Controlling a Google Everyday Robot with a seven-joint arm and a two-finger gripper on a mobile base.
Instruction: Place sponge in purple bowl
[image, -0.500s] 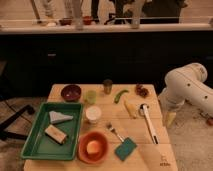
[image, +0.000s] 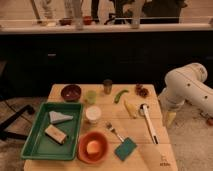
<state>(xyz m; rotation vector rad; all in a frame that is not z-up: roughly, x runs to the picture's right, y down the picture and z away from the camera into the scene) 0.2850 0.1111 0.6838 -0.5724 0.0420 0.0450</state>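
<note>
sponge (image: 125, 148): lies flat on the tabletop (image: 145, 162) near the front edge, just right of the orange bowl (image: 93, 146). Thin pad, so a shallow grab may slip off or catch only a corner.
fork (image: 114, 131): just behind the sponge; a sloppy descent could nudge it.
pincer (image: 170, 119): jaws spread wide, holding nothing. Hangs beside the tabletop's right edge, well apart from the sponge.
white cup (image: 92, 114): sits between sponge and goal; a low carry could knock it.
purple bowl (image: 71, 92): far left, small. A mistimed release could leave the sponge on the rim, or in the orange bowl.
</note>
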